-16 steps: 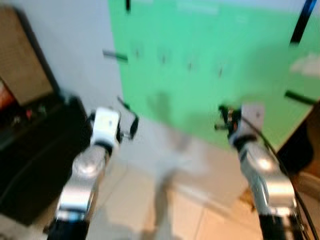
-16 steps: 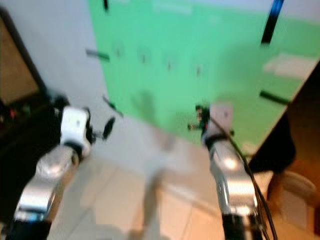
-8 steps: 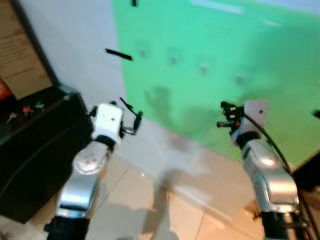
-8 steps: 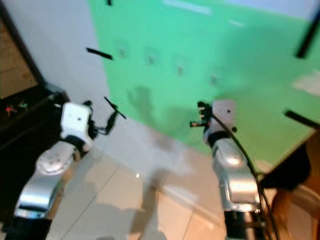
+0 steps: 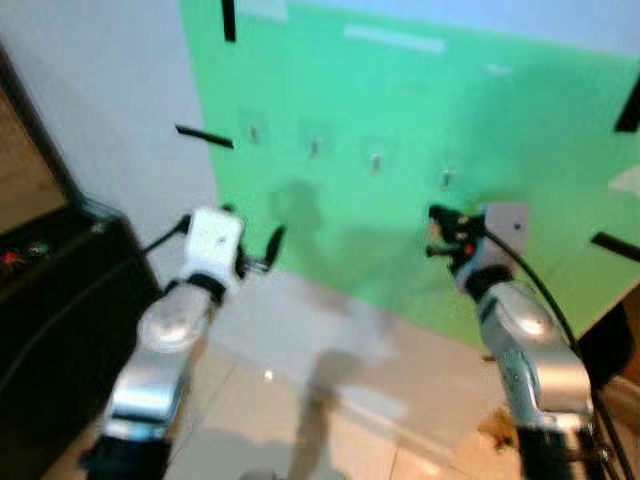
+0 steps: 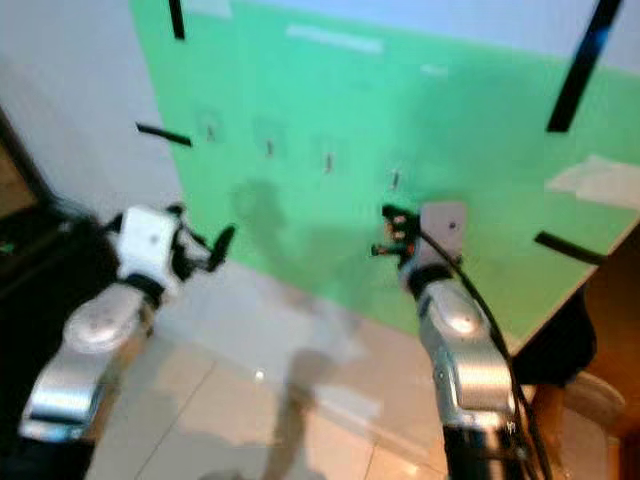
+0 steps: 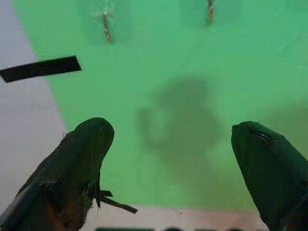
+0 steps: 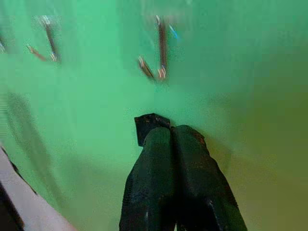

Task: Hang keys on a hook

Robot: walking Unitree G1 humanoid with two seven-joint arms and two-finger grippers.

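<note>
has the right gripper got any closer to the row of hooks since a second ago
Yes. In the left eye view the right gripper now sits just under the rightmost hook on the green board, with less gap than before.

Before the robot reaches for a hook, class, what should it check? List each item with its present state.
1. Right gripper fingers pressed together: ok.
2. Keys in it: cannot tell; a small dark piece sticks out at the tips.
3. Target hook lies ahead of the right gripper, on the green board: ok.
4. Gripper close enough to hook: not ok, a gap remains.
5. Left gripper open, holding nothing, off to the side: ok.
6. Sharp view: not ok, head views blurred.
</note>
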